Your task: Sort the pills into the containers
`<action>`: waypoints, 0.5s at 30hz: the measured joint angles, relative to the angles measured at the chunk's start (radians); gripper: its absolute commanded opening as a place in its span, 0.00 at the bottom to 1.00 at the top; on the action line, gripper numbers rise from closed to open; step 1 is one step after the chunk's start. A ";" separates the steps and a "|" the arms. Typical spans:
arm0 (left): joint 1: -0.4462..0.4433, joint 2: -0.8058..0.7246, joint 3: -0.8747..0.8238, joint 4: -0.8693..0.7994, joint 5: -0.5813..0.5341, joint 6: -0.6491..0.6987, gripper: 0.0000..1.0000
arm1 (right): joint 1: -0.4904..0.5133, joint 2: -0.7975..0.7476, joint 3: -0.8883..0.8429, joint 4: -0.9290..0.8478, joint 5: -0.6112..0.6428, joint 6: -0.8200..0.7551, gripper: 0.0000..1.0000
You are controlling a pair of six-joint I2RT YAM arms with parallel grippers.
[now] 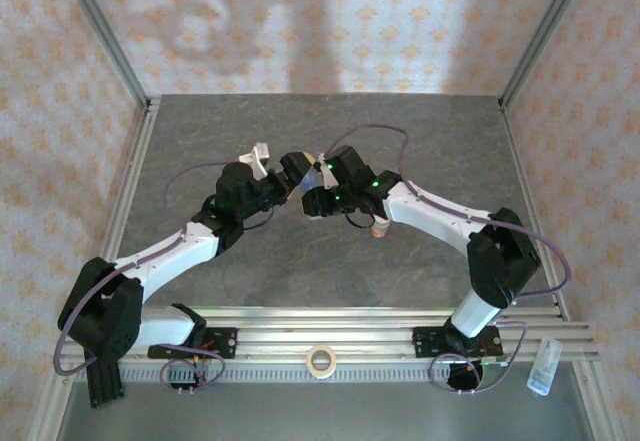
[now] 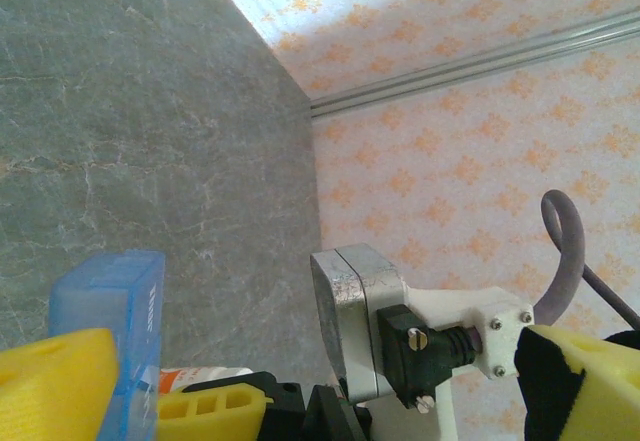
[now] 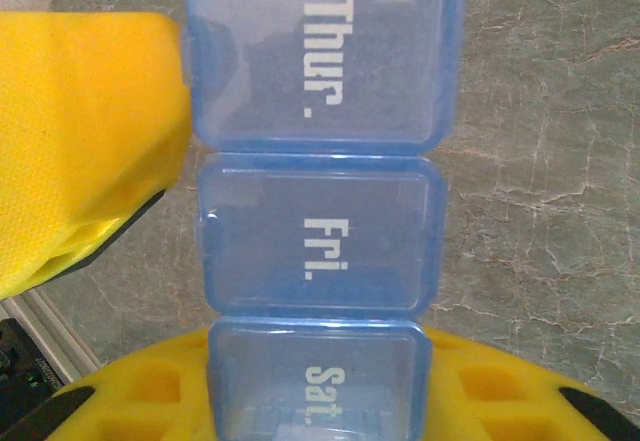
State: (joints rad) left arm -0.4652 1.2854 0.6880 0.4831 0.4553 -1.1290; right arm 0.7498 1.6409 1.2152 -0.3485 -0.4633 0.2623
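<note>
Nearest, a tape roll [image 1: 320,361] lies on the rail at the near edge of the table [image 1: 440,141], between the 2 arm bases. Further in, a small orange-red bottle [image 1: 380,228] stands close beside the right arm's forearm. At mid-table the 2 wrists meet. The right tool [image 3: 318,406] is clamped on the Sat. end of the containers [image 3: 318,231], whose 3 visible lids, Thur., Fri. and Sat., all look closed. The left tool [image 2: 320,386] stands wide apart and holds nothing, with 1 yellow finger [image 2: 50,381] just beside the blue strip. The strip hangs above the table. Beyond, the grey surface runs to the papered walls. The chief risk is probably the grip. Held by 1 end only, the strip may pivot or slip if the left tool pushes on a lid. The wrists are crowded, so a careless approach could strike the right tool or knock the strip loose. A swing of the right forearm might also tip the bottle.
</note>
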 measured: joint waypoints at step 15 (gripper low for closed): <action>-0.043 0.015 0.056 0.006 -0.021 -0.006 1.00 | 0.001 0.024 -0.008 0.012 0.001 0.000 0.38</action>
State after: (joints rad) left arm -0.5087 1.3003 0.7437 0.4896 0.4347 -1.1355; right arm 0.7509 1.6653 1.2076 -0.3367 -0.4625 0.2619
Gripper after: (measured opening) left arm 0.996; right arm 0.381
